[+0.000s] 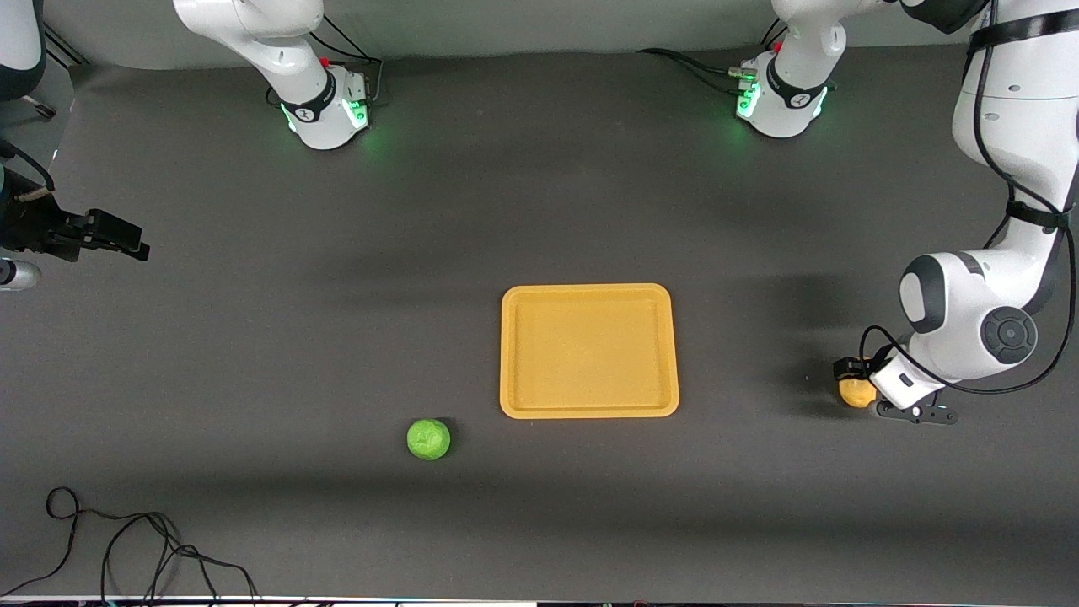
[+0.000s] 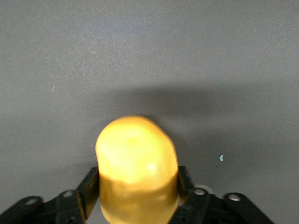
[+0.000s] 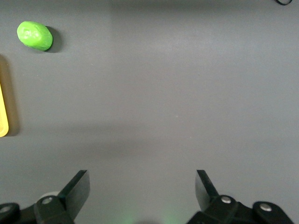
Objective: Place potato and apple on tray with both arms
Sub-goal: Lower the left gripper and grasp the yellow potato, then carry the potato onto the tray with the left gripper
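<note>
The yellow-orange potato (image 1: 856,393) lies at the left arm's end of the table, beside the tray (image 1: 588,405). My left gripper (image 1: 860,384) is down at table height and closing on it. In the left wrist view the fingers (image 2: 89,186) are at both sides of the potato (image 2: 135,154). The green apple (image 1: 428,439) lies on the table just nearer the front camera than the tray, off the corner toward the right arm's end. My right gripper (image 1: 126,240) is open and empty above that end of the table. Its wrist view shows the apple (image 3: 34,35) and a tray corner (image 3: 3,116) well away from the gripper (image 3: 142,179).
The tray holds nothing. A loose black cable (image 1: 126,548) lies on the table near the front edge, at the right arm's end. Both arm bases (image 1: 324,105) stand along the table's edge farthest from the front camera.
</note>
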Robot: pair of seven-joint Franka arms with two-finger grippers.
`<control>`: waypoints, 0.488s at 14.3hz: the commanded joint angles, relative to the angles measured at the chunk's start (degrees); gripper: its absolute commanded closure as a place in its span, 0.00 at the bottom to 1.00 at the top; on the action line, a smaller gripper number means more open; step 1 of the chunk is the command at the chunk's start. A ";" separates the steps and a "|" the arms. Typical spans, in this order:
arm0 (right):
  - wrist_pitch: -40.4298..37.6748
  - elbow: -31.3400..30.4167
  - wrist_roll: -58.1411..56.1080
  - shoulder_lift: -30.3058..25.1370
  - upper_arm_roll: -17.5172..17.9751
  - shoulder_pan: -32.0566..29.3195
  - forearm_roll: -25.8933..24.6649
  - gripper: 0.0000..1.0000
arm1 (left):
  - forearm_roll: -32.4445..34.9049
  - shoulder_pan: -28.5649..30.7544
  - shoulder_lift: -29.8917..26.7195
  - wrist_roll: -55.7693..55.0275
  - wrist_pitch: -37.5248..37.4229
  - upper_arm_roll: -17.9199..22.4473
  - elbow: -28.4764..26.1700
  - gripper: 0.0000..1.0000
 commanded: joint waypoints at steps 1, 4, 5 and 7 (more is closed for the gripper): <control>-0.02 1.08 -0.93 0.61 0.19 -0.47 -0.06 0.00 | 0.62 -0.47 -0.10 0.54 0.60 0.39 -0.13 0.64; -0.02 1.08 -0.93 0.61 0.19 -0.47 -0.06 0.00 | 0.19 -0.47 -3.25 -0.16 -0.89 0.21 0.05 0.71; -0.02 0.99 -0.93 0.61 0.19 -0.47 -0.15 0.00 | -0.25 -0.73 -5.35 -0.33 -3.16 0.04 0.13 0.71; -0.02 0.90 -0.93 0.61 0.19 -0.47 -0.06 0.00 | -1.39 -1.17 -9.57 -1.73 -10.09 -1.36 1.36 0.71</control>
